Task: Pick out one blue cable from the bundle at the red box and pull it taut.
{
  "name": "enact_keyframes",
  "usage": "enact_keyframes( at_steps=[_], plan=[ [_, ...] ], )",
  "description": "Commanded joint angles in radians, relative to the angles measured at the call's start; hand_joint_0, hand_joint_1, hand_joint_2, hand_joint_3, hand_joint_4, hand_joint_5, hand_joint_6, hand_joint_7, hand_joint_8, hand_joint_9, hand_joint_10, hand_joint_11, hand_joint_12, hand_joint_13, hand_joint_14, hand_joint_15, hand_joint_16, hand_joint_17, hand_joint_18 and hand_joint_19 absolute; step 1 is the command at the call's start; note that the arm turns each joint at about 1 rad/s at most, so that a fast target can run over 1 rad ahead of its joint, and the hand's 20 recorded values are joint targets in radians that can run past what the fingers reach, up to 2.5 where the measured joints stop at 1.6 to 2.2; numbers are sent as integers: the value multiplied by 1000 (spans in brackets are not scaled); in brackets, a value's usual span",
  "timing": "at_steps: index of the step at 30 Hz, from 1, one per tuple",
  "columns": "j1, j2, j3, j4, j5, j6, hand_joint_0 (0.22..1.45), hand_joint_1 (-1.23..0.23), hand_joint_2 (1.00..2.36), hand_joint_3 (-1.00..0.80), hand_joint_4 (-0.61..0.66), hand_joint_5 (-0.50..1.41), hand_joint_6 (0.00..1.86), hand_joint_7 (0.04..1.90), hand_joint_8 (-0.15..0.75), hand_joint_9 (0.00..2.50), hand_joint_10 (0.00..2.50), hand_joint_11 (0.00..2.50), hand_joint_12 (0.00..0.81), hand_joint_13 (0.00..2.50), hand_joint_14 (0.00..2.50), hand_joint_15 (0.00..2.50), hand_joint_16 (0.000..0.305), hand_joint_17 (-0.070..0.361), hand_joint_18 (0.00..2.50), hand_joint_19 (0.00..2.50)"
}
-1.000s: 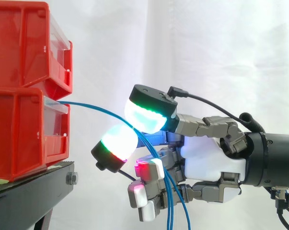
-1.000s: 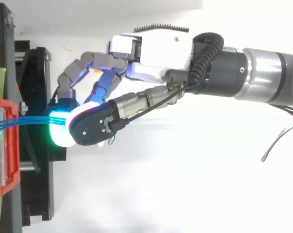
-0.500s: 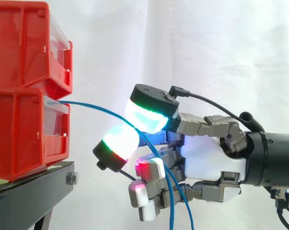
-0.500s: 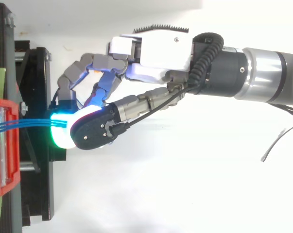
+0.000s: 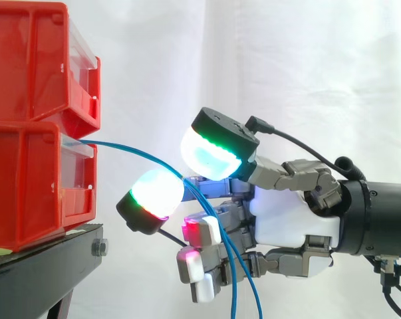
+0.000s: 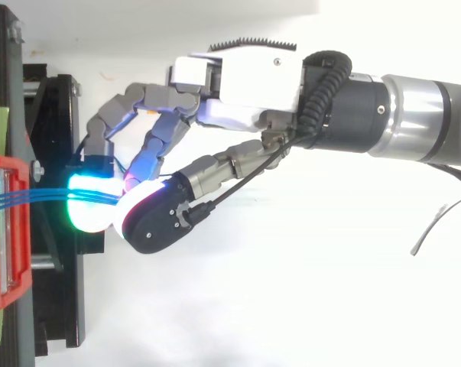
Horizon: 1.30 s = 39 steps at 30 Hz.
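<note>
The hand is hovering with fingers parted, unpinched, around the blue cables drooping from the red box. These look thin, limp and slippery, so one is probably best pinched near the box.

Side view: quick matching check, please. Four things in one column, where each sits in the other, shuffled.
Things:
1. bins
2. cables
3. hand
4. stand

Places:
a. comes in from the right edge
b. under the bins
c. stacked at the left
d. arc from the lower bin downward

Pairs: 1-c, 2-d, 3-a, 4-b.
</note>
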Motion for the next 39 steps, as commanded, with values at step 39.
enact_keyframes(
  at_steps=[39],
  plan=[
    [-8, 2, 31, -106, -63, 3, 627, -770, 1000, -500, 27, -179, 969, 781, 236, 1123, 24, 938, 318, 956, 26, 698, 45, 101, 770, 695]
  ],
)
